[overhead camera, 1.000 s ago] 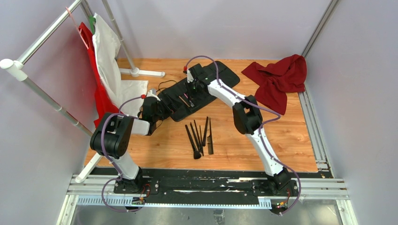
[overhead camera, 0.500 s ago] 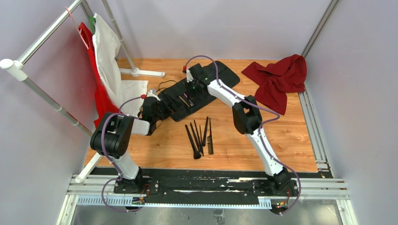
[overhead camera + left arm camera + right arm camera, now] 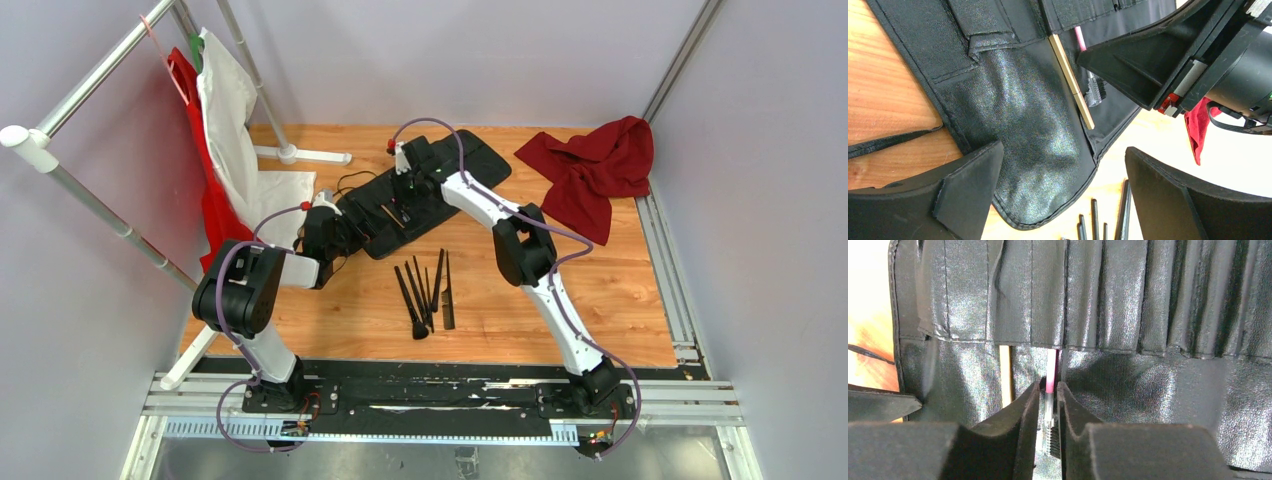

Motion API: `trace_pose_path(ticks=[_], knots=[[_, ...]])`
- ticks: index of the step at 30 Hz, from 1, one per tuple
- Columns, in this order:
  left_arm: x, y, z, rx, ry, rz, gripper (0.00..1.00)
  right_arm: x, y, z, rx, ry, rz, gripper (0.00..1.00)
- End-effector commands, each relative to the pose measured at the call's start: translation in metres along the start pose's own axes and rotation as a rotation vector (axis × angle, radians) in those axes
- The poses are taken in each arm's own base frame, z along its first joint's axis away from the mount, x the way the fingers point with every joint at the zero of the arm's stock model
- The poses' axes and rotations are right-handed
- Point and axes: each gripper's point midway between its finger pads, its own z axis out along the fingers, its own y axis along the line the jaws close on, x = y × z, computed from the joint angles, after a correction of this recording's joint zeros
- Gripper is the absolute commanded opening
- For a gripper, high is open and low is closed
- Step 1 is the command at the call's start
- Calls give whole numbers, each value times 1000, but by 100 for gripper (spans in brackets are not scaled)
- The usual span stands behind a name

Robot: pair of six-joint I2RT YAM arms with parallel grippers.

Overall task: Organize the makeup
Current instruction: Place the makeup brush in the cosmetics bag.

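R gripper (image 3: 1048,387) barely cracked open, fingers either side of the pink-handled spoolie brush (image 3: 1051,370), not clamping it. The brush's handle end is tucked in a slot of the black roll-up case (image 3: 1128,300), tan-handled brush (image 3: 1005,375) just left of it. My R wrist has nudged slightly left vs a sec ago. L gripper (image 3: 1063,152) wide open, empty, over the case's end. Other brushes + comb (image 3: 425,290) loose on desk (image 3: 600,300), unmoved.
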Motion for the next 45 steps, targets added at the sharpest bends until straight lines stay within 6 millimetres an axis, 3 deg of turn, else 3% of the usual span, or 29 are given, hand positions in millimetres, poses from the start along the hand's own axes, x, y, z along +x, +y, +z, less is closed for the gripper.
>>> trace_pose_path(ticks=[1, 8, 25, 33, 35, 37, 45], knots=[[20, 14, 1, -40, 66, -10, 98, 8, -7, 7, -3, 11, -6, 24], [19, 14, 0, -40, 66, -9, 98, -3, -9, -7, 27, -21, -26, 45], [16, 10, -4, -36, 60, 3, 98, -27, -42, -69, 227, -106, -75, 54], [16, 9, -3, -33, 64, 9, 98, -39, -54, -114, 296, -181, -65, 66], [16, 9, -3, -32, 65, 9, 98, -40, -57, -129, 330, -217, -77, 74], [16, 8, -3, -30, 64, 11, 98, -42, -60, -140, 336, -260, -82, 90], [16, 6, -2, -21, 69, 18, 98, -33, -81, -144, 393, -207, -91, 91]])
